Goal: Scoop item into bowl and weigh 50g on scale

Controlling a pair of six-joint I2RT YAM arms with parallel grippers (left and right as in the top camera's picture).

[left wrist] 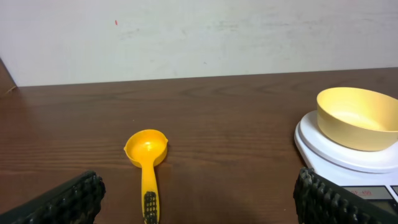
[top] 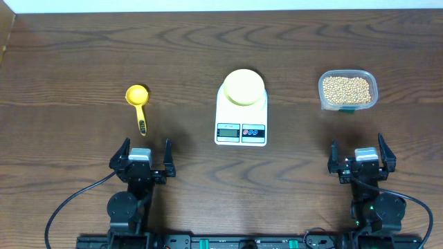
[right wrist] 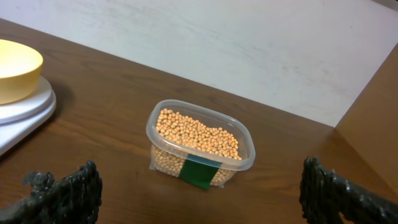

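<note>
Step one not begun: left gripper (top: pixel 146 149) and right gripper (top: pixel 357 144) sit at the table's 6 o'clock edge, jaws wide, empty. Scoop (top: pixel 138 100) lies at 12 of the left gripper, handle toward 6. Scale (top: pixel 241 119) is at centre, with the empty bowl (top: pixel 243 87) on its 12 o'clock end. Beans (top: pixel 346 88) are all in the tub (top: pixel 374 90), at 12 of the right gripper. Likely next: left takes the scoop handle.
</note>
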